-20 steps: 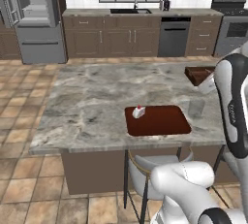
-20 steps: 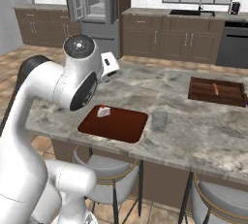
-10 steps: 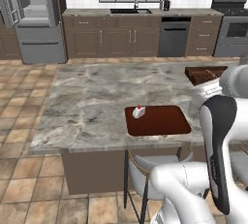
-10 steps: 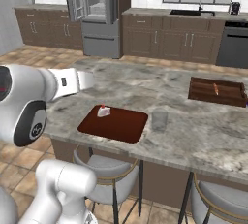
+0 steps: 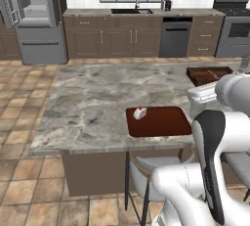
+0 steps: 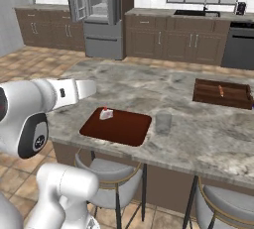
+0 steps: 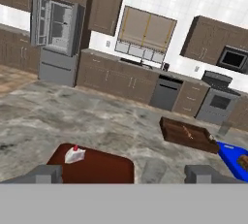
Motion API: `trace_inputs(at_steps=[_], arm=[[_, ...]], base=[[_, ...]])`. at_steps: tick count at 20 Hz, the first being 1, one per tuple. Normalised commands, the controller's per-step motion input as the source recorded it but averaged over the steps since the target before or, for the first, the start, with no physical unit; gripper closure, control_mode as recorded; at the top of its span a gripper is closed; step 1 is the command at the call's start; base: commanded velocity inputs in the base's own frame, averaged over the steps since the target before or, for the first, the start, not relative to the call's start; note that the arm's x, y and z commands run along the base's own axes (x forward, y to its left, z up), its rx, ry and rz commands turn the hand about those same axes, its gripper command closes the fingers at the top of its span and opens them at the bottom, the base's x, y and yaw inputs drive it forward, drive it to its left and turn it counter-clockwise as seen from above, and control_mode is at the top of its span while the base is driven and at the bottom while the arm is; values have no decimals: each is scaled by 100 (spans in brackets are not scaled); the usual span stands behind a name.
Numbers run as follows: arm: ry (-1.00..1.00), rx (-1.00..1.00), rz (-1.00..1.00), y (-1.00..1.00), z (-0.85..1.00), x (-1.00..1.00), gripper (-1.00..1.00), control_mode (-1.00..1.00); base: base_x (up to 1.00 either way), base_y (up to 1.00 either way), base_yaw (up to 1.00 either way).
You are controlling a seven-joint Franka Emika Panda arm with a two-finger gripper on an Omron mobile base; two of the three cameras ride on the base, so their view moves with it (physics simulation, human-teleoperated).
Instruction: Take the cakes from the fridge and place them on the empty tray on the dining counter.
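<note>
Reddish-brown tray [image 5: 158,121] at the counter's [image 5: 93,102] near edge holds the white cake [image 5: 139,113]; jaws apart.

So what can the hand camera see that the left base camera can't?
Hand view alone: the bright blue tray with a brown lump, at the right edge, and the two dark finger tips standing wide apart, holding nothing. Left base view alone: the stool tucked under the dining counter. Both: the white cake on the reddish-brown tray, the dark brown tray, and the fridge with its doors open.
</note>
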Motion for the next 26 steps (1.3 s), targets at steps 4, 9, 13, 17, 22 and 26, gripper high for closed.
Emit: trace_inputs(at_steps=[4, 9, 13, 17, 22, 26], arm=[[0, 0, 0, 0, 0, 0, -100, 100], [0, 0, 0, 0, 0, 0, -100, 100], [0, 0, 0, 0, 0, 0, -100, 100], [0, 0, 0, 0, 0, 0, -100, 100], [0, 0, 0, 0, 0, 0, -100, 100], [0, 0, 0, 0, 0, 0, -100, 100]], base=[[-31, 0, 0], [-96, 0, 3], [-84, 5, 12], [-20, 86, 13], [6, 100, 3], [25, 100, 0]])
